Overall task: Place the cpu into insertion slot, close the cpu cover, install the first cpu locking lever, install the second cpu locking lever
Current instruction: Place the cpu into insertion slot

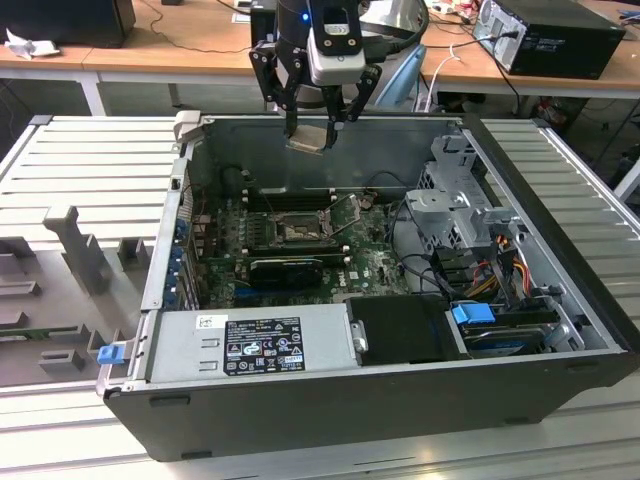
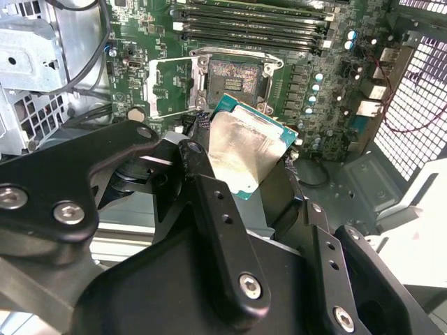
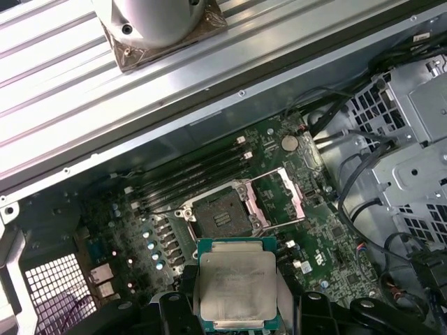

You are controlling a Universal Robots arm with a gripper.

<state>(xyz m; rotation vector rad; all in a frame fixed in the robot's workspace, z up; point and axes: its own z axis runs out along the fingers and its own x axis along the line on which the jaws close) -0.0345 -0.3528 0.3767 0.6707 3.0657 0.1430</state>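
Black tool (image 1: 313,133) grips the flat square beige-silver cpu (image 3: 236,283) by its edges, high above the square black insertion slot (image 3: 220,218), which lies bare below and ahead; the silvery-grey metal cpu cover (image 3: 279,197) stands open beside that slot.

Black linkage hand (image 1: 312,133), silver screws (image 2: 70,211), grey wrist housing (image 1: 336,52), blue light (image 1: 303,15)

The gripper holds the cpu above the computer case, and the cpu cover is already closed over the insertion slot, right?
No. The cpu cover is open, swung clear of the insertion slot, as the first wrist view shows. The gripper does hold the cpu above the case.
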